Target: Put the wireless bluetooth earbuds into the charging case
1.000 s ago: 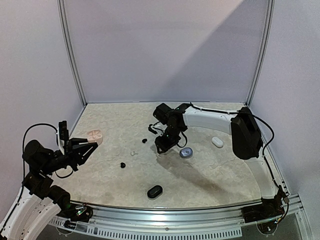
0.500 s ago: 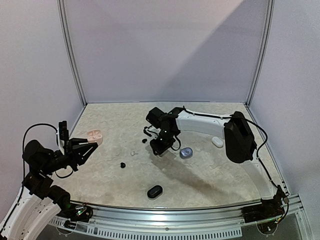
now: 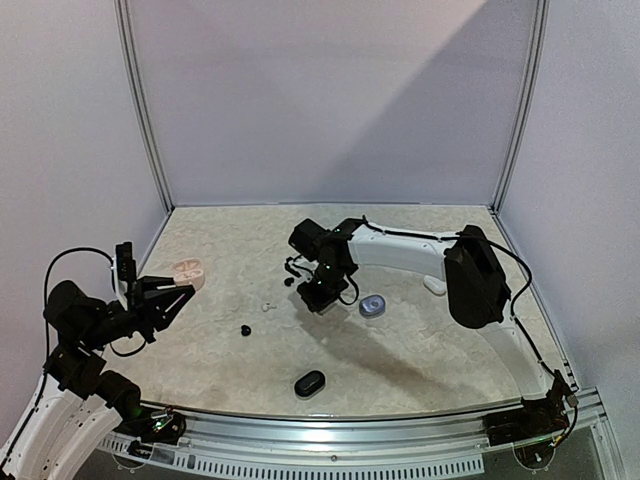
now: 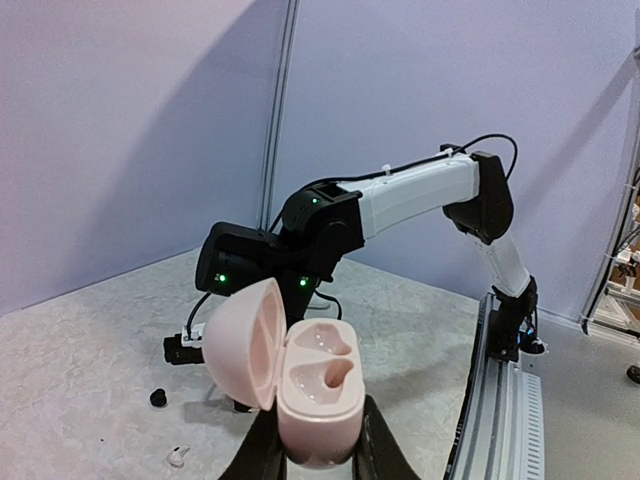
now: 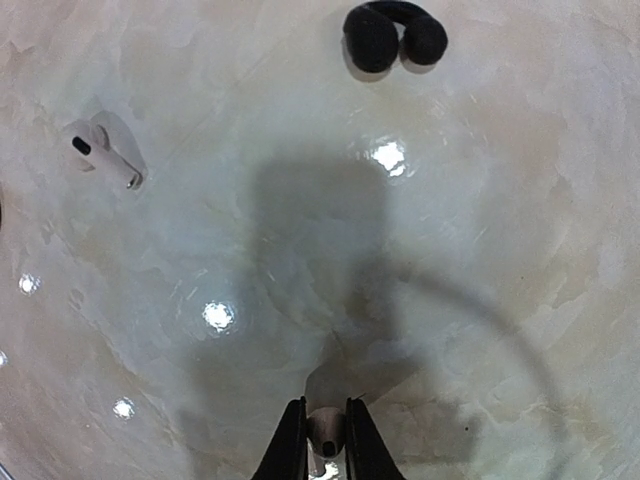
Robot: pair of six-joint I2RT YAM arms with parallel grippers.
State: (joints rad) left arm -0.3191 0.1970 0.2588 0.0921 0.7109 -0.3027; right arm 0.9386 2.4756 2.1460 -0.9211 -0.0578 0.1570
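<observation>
The right gripper (image 5: 324,418) is pinching a pale earbud (image 5: 325,436), bottom centre, left gripper (image 4: 320,448) clamping the pink case (image 4: 320,380); slim purchase is risking a drop.

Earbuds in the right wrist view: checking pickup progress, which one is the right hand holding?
The pale earbud, pinched in the right hand at the bottom edge. The white stemmed earbud and the black earbud lie loose on the table, farther off.
</observation>
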